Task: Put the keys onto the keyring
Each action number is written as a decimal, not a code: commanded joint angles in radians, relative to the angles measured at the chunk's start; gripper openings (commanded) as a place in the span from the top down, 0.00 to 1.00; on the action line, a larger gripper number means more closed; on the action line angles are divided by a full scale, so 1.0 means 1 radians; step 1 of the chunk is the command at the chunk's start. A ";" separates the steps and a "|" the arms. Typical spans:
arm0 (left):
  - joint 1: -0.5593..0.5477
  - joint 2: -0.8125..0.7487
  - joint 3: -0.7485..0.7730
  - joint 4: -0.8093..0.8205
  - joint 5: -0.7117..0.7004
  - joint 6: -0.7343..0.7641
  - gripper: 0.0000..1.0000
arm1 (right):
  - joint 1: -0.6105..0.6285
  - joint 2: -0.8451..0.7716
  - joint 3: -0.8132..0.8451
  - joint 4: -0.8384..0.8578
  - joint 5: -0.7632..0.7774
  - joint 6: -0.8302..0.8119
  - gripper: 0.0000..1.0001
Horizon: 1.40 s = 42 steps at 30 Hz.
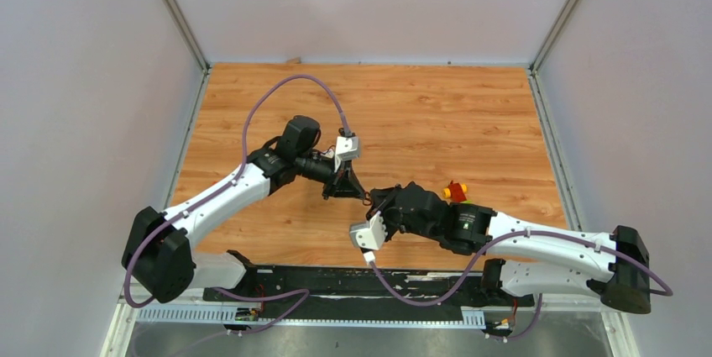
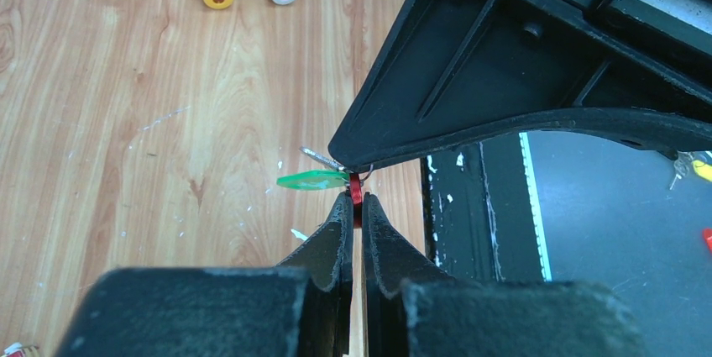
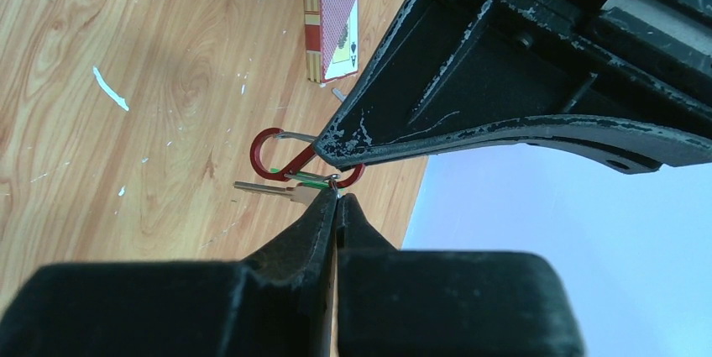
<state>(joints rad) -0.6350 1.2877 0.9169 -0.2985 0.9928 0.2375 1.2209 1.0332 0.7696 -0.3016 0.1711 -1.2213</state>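
No words or numbers can be read. The small red patterned cardboard box [image 3: 330,34] on the wooden counter [image 3: 168,38] shows a white panel with what looks like a black spade mark.

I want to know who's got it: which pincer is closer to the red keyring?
Left. The left pincer is shut on the keyring; the right pincer is right beside it, pinching the green key.
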 commanded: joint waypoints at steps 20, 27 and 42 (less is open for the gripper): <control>-0.045 0.033 0.002 -0.092 0.018 0.057 1.00 | 0.052 0.079 0.059 0.180 0.101 -0.091 1.00; -0.046 0.031 0.002 -0.096 0.015 0.063 1.00 | 0.052 0.059 0.063 0.211 0.108 -0.039 1.00; -0.046 0.038 0.024 -0.147 0.050 0.085 1.00 | 0.032 -0.045 -0.089 0.445 0.149 -0.149 1.00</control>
<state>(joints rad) -0.6464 1.3190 0.9241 -0.3618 0.9546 0.3031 1.2686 1.0576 0.6674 -0.1452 0.2691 -1.2846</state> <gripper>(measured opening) 0.056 0.011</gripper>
